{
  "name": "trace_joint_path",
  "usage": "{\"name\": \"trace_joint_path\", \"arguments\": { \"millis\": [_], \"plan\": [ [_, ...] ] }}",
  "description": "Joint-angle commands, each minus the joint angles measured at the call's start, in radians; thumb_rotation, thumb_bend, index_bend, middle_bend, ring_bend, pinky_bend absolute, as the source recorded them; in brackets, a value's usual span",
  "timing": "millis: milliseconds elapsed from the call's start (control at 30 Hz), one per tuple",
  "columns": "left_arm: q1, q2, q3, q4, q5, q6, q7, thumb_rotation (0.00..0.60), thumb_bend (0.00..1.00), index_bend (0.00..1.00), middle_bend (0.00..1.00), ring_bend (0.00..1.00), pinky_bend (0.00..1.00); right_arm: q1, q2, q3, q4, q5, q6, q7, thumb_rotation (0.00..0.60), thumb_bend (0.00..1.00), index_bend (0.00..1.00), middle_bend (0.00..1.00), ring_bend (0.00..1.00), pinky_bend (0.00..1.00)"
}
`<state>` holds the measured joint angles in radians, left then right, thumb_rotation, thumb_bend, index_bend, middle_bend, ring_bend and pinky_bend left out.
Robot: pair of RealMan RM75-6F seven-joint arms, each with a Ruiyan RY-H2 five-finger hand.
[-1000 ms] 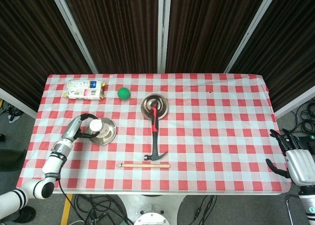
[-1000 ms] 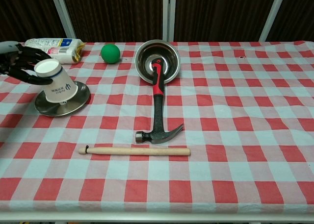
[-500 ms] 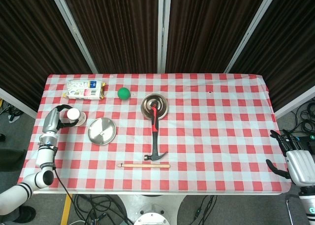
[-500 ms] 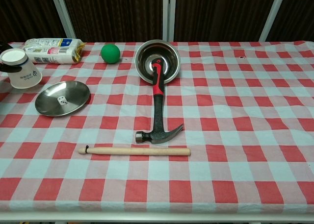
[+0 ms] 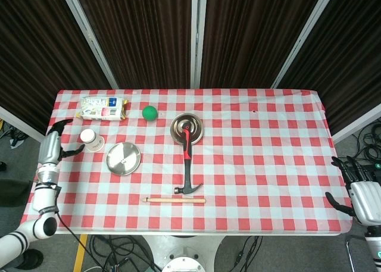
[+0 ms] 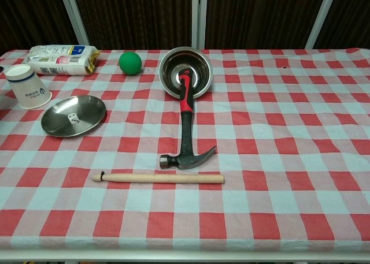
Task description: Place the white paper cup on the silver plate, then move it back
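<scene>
The white paper cup (image 5: 91, 139) (image 6: 27, 86) stands upside down on the tablecloth, just left of the silver plate (image 5: 124, 159) (image 6: 73, 115). The plate holds a small white die. My left hand (image 5: 53, 147) hovers at the table's left edge, left of the cup and apart from it, fingers spread and holding nothing. In the head view my right hand (image 5: 356, 188) hangs off the table's right front corner, fingers apart and empty. Neither hand appears in the chest view.
A steel bowl (image 5: 188, 128) (image 6: 185, 71) holds the red grip of a hammer (image 5: 189, 171) (image 6: 186, 134). A wooden stick (image 5: 175, 200) (image 6: 158, 178) lies in front. A green ball (image 5: 149, 112) (image 6: 130, 62) and a snack packet (image 5: 103, 107) (image 6: 61, 51) sit at the back left.
My left hand carried the cup off the plate to the left, set it on the cloth, let go and drew back to the table edge. The right hand barely moved.
</scene>
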<state>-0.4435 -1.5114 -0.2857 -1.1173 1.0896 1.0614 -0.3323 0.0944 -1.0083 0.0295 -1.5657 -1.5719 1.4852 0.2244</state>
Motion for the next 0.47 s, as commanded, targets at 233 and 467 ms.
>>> {"name": "trace_joint_path", "arguments": {
  "millis": [233,467],
  "plan": [
    [0.245,0.210,0.152,-0.242,0.166,0.374,0.267,0.600,0.21,0.22,0.14,0.06,0.08,-0.018,-0.021,-0.001,0.027,0.007,0.018,0.007,0.600,0.21,0.05,0.20,0.00,0.13],
    [0.360,0.292,0.239,-0.399,0.226,0.495,0.398,0.600,0.21,0.23,0.14,0.06,0.07,-0.018,-0.035,-0.010,0.040,-0.023,0.029,0.020,0.600,0.21,0.05,0.20,0.00,0.13]
  ]
}}
